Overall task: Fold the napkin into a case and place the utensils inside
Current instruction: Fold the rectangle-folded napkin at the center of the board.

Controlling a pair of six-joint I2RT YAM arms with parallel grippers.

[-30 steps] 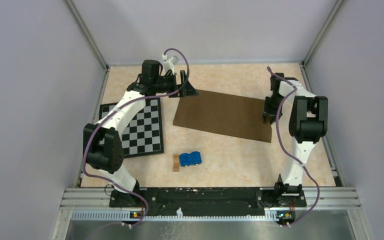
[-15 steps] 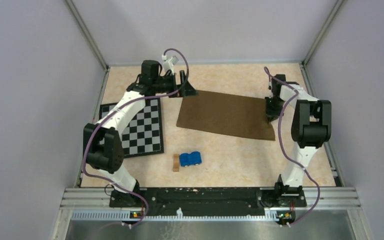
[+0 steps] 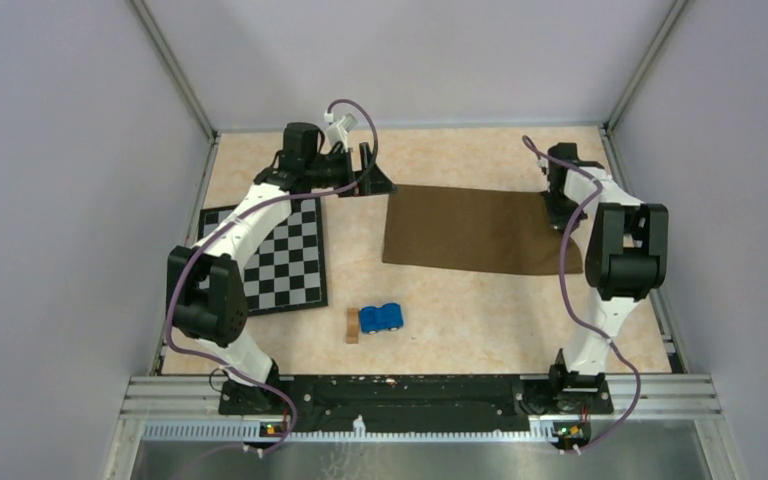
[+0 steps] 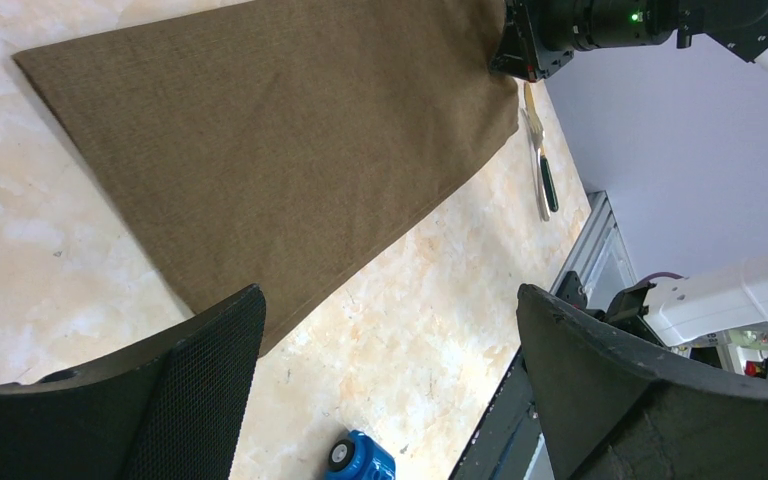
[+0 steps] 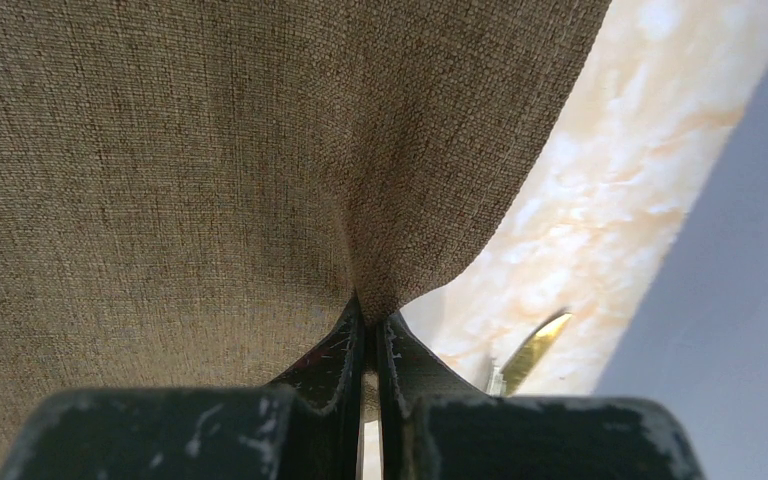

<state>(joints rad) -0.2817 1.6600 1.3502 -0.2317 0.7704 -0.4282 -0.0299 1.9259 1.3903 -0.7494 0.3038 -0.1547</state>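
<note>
The napkin [image 3: 465, 230] lies spread on the far right part of the worktop [image 3: 480, 320]. The right pincer [image 5: 368, 325] is clenched on the napkin's right edge about midway along, and the cloth puckers into a crease between its 2 fingers. The left pincer [image 3: 372, 180] is released, jaws spread wide, just off the napkin's far left corner and clear of the cloth. A utensil [image 4: 540, 160] with a gold blade and dark handle lies on the worktop just right of the napkin. A checkered mat [image 3: 280, 255] lies at left. A blue toy car [image 3: 381, 317] and a small wooden block [image 3: 352, 325] sit side by side on the near side of the napkin.
</note>
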